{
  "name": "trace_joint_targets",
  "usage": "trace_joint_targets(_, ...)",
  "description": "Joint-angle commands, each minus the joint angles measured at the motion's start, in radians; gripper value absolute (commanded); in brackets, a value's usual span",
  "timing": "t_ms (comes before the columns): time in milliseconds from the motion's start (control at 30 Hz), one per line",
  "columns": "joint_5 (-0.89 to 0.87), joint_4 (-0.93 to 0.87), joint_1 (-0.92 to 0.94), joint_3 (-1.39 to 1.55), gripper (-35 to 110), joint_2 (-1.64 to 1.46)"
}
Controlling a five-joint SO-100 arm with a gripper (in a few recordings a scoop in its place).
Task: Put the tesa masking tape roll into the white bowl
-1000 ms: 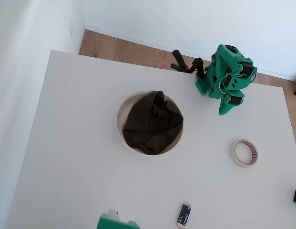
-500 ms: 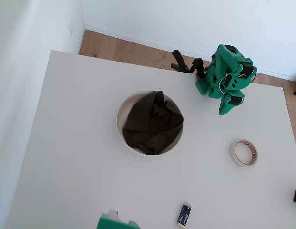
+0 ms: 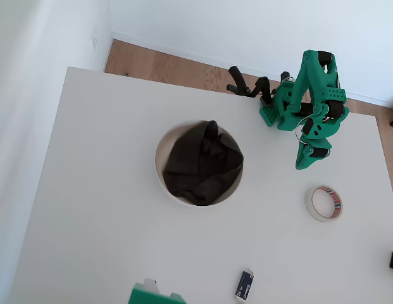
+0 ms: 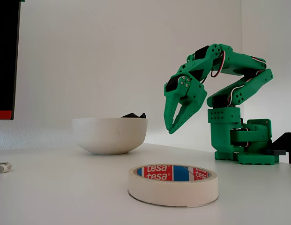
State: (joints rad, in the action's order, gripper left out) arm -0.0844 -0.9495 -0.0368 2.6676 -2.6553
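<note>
Flat cream tape roll [image 4: 173, 184], smooth round white bowl [image 4: 110, 135], green plastic gripper [image 4: 172, 127] shut, empty

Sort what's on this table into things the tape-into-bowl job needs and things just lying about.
Needed:
- tesa masking tape roll, flat on the table
- white bowl, dark cloth inside
- gripper, raised above the table, empty

Lying about:
- small blue and white object, near the table's front edge
- green block at the bottom edge
</note>
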Motion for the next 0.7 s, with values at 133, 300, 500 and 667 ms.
trace_joint_targets(133, -0.041, 0.089, -0.229, -0.396, -8, 0.558)
trace_joint_targets(300, -0.077, 0.101, -0.33, -0.528, -7, 0.746)
trace_joint_targets(500, -0.121, 0.123, -0.368, -0.537, 14, 0.721)
trace_joint_targets(667, -0.129, 0.098, -0.377, -0.555, 16, 0.71)
